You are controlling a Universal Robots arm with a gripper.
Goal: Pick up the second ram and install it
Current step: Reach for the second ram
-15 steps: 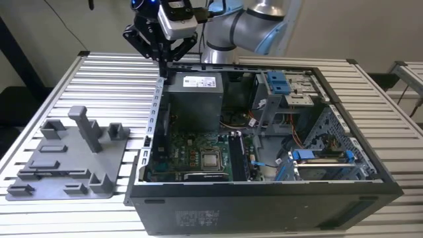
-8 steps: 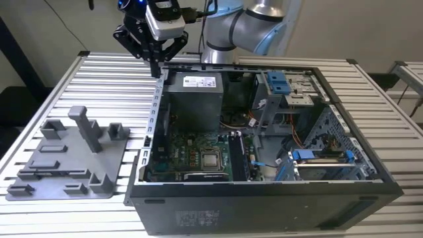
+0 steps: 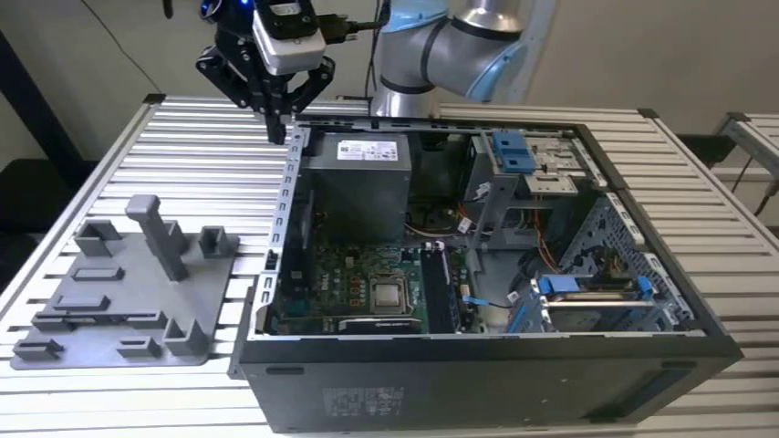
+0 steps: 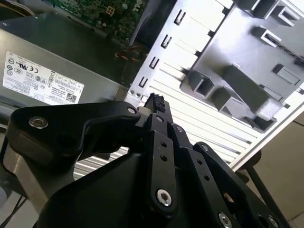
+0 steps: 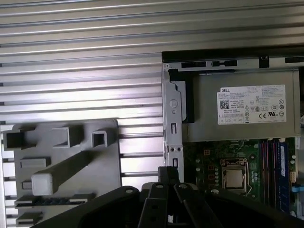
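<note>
My gripper (image 3: 277, 133) hangs shut above the rear corner of the open computer case (image 3: 287, 196), on the exterior view's left, and holds nothing. Both wrist views show its fingertips pressed together (image 4: 155, 102) (image 5: 167, 173) over the case's side wall. The second ram (image 5: 51, 200) appears as a dark, narrow strip lying flat in a slot of the grey tray (image 5: 102, 164); in the exterior view that slot (image 3: 108, 318) is near the tray's front. The gripper is well away from it. One blue stick (image 5: 282, 173) stands in the motherboard's memory slots.
The tray (image 3: 73, 351) carries several grey blocks and a tall post (image 3: 159, 235). Inside the case are the power supply (image 3: 356, 178), the processor socket (image 3: 389, 294), blue drive-cage clips (image 3: 512, 151) and loose cables. The slatted metal table (image 3: 195, 123) surrounds both.
</note>
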